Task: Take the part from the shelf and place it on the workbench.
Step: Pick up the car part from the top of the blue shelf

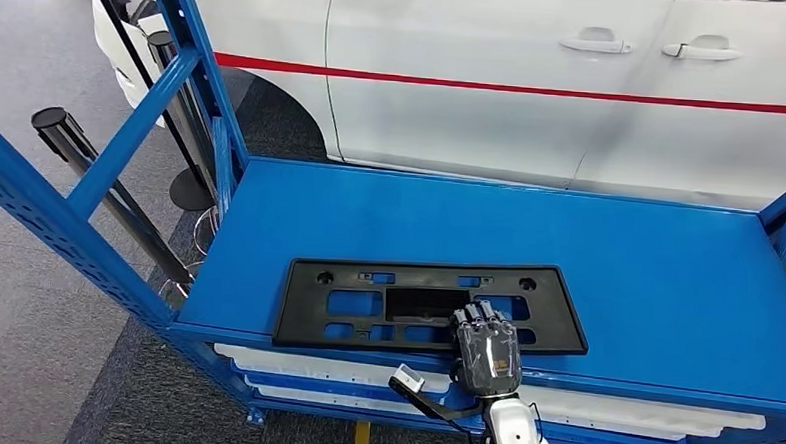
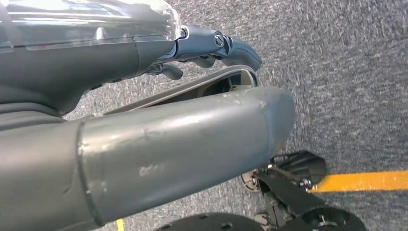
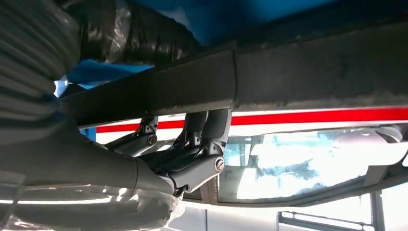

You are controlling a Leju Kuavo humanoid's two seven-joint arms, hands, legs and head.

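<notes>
At front edge of blue shelf (image 1: 667, 264), right hand (image 1: 484, 348) clasps black part (image 1: 365, 306) near rim; lift level, avoid snagging. Left hand (image 2: 211, 48): state unclear.

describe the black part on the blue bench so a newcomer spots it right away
In front of the white car stands a blue bench. Near its front edge lies the part, a flat black rectangular frame with cut-out windows and holes along its top. The right hand reaches over its front rim; white panels sit on the shelf below.
</notes>
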